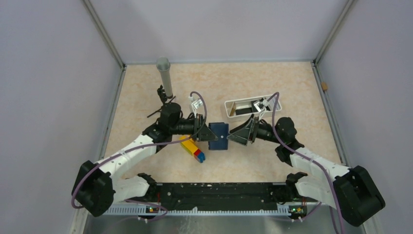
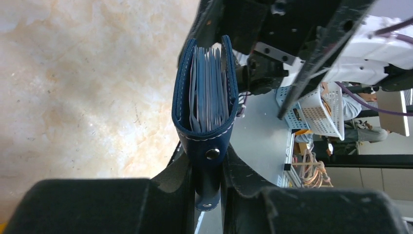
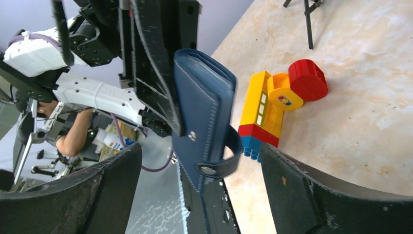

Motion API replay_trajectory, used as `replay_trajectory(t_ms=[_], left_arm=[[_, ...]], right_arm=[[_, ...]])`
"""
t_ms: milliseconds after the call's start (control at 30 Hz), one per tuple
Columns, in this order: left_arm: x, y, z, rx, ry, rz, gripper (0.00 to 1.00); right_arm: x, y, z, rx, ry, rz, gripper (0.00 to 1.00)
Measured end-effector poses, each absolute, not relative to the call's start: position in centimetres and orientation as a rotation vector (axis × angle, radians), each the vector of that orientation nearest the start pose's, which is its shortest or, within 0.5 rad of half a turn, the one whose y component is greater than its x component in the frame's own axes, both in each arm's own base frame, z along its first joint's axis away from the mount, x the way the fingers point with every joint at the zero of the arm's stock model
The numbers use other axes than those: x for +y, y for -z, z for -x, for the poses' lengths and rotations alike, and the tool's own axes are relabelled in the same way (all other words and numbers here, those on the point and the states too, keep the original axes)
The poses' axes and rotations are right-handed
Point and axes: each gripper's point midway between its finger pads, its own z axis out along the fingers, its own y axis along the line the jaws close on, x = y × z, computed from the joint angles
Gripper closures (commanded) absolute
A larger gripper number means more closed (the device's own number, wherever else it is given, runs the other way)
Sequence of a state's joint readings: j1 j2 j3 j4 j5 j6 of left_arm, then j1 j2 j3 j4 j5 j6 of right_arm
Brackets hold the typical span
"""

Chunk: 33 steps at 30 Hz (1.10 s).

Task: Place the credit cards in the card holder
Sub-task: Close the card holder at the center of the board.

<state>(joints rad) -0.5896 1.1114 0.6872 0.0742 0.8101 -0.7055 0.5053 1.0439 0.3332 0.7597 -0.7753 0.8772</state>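
Left fingers pinch the soft, stitched navy card holder, seemingly unsnapped; right fingers spread wide.

No words, brands or numbers can be read anywhere. The yellow rounded plastic toy brick bears a small printed panel, seemingly three traffic-light dots.

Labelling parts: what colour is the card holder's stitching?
White, against navy on the card holder; shows best in the left wrist view.
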Motion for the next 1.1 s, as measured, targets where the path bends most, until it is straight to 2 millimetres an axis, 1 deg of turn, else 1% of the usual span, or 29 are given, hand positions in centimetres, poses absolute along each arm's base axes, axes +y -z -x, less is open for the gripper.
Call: replay_trajectory(t_ms=[67,133,200,300,533,667,767,933,1100], left_arm=[[-29.3,-20.1,-17.5,2.158,1.577,-0.490,1.00],[-29.4,-19.3,-17.6,2.192,1.561,-0.480,1.00],[-29.6,-18.9,-17.5,2.204,1.550,-0.482,1.00],[-30.0,-19.0,-17.6,2.192,1.540,-0.482,1.00],[-30.6,-19.9,-18.5,2.150,1.534,-0.431,1.00],[-31.0,-20.9,-18.8,2.104,1.570,-0.397,1.00],[-31.3,-20.9,-18.7,2.098,1.594,-0.388,1.00],[-31.5,-20.3,-18.4,2.121,1.614,-0.377,1.00],[-31.5,-20.2,-18.3,2.123,1.612,-0.377,1.00]], right_arm=[[26.6,-20.8,-18.6,1.762,-1.603,0.385,0.02],[26.4,-20.7,-19.2,1.761,-1.580,0.352,0.01],[25.9,-20.7,-20.0,1.757,-1.551,0.304,0.02],[25.3,-20.3,-20.3,1.754,-1.525,0.260,0.01],[24.4,-19.5,-19.5,1.718,-1.522,0.207,0.01],[24.6,-19.5,-19.3,1.709,-1.545,0.208,0.01],[25.3,-19.4,-19.0,1.713,-1.578,0.227,0.02],[26.4,-19.1,-18.2,1.725,-1.624,0.271,0.10],[26.9,-20.3,-17.8,1.671,-1.654,0.318,0.21]])
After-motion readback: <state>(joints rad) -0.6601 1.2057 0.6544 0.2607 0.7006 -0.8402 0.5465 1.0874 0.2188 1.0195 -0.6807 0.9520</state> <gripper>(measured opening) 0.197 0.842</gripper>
